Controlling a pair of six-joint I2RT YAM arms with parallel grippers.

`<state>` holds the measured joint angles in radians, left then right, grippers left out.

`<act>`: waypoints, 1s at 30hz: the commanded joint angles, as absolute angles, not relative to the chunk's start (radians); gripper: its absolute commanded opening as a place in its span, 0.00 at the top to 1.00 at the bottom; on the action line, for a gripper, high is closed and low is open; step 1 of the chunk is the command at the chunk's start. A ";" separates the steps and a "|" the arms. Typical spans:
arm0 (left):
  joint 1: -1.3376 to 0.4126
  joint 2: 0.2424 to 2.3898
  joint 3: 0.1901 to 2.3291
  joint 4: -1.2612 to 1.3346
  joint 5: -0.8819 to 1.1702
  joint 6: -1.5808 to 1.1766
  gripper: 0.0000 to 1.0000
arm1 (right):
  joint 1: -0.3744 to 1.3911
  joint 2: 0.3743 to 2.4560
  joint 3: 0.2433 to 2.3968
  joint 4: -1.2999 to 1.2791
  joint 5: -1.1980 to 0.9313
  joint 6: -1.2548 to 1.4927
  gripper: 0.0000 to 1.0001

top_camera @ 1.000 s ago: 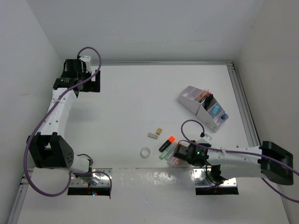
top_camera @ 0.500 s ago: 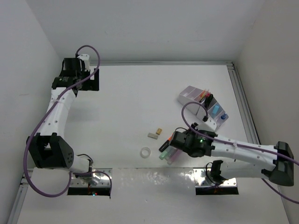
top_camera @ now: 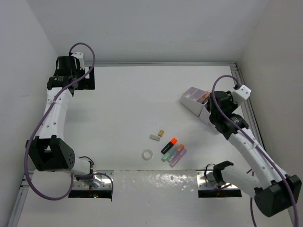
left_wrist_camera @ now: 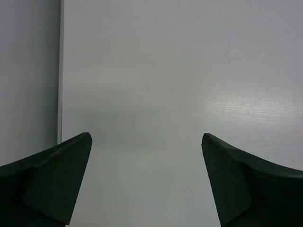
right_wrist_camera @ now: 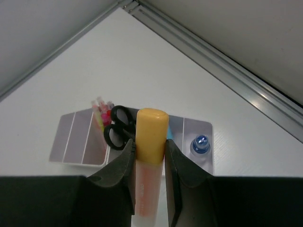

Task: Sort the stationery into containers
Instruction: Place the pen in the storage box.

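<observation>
My right gripper [right_wrist_camera: 149,142] is shut on a stubby highlighter [right_wrist_camera: 151,125] with a yellow-orange cap and holds it upright above the lilac-white organizer [right_wrist_camera: 75,142]. The organizer's compartments hold black-handled scissors [right_wrist_camera: 116,127], thin coloured pens [right_wrist_camera: 101,112] and a blue-capped item [right_wrist_camera: 200,143]. In the top view the right arm [top_camera: 227,116] covers part of the organizer [top_camera: 191,97]. On the table lie four highlighters [top_camera: 173,151], a clear tape ring [top_camera: 147,154] and two beige erasers [top_camera: 157,135]. My left gripper [left_wrist_camera: 147,137] is open over bare table at the back left corner [top_camera: 75,78].
A metal rail [top_camera: 246,104] runs along the table's right edge, close behind the organizer. White walls close in the left, back and right sides. The arm bases sit on metal plates [top_camera: 156,179] at the near edge.
The right arm has risen from the highlighters near the front edge and swung back right over the organizer, carrying one highlighter. The left gripper has drifted slightly further left and back.
</observation>
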<state>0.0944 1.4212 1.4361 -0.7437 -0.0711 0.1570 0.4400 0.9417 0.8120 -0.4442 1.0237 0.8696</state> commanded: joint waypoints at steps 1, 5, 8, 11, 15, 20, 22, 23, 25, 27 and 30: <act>0.112 1.414 1.499 -0.733 -0.092 0.167 0.00 | 0.284 0.999 0.815 -0.263 0.786 0.658 1.00; 0.120 1.442 1.509 -0.738 -0.092 0.167 0.00 | 0.151 1.071 0.811 -0.180 0.649 0.637 1.00; 0.123 1.462 1.517 -0.736 -0.092 0.167 0.00 | 0.111 1.127 0.804 -0.140 0.638 0.617 1.00; 0.123 1.480 1.526 -0.741 -0.087 0.166 0.00 | 0.088 1.169 0.782 -0.101 0.649 0.588 1.00; 0.123 1.497 1.534 -0.739 -0.087 0.164 0.00 | 0.077 1.210 0.758 -0.040 0.646 0.554 1.00; 0.130 1.509 1.539 -0.744 -0.084 0.164 0.00 | 0.077 1.250 0.719 0.018 0.661 0.546 1.00; 0.133 1.511 1.540 -0.745 -0.084 0.166 0.00 | 0.077 1.253 0.698 0.041 0.673 0.543 1.00; 0.135 1.511 1.542 -0.746 -0.084 0.167 0.00 | 0.077 1.253 0.690 0.052 0.673 0.540 1.00; 0.135 1.512 1.540 -0.746 -0.083 0.164 0.00 | 0.077 1.261 0.667 0.081 0.680 0.535 1.00; 0.138 1.514 1.542 -0.744 -0.080 0.164 0.00 | 0.080 1.266 0.652 0.112 0.681 0.532 1.00; 0.137 1.514 1.545 -0.744 -0.072 0.164 0.00 | 0.086 1.278 0.631 0.138 0.673 0.534 1.00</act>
<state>0.1246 1.5120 1.5002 -0.7601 -0.0849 0.1604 0.0807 1.2644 0.6407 0.0448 0.6544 0.5468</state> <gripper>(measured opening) 0.996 0.231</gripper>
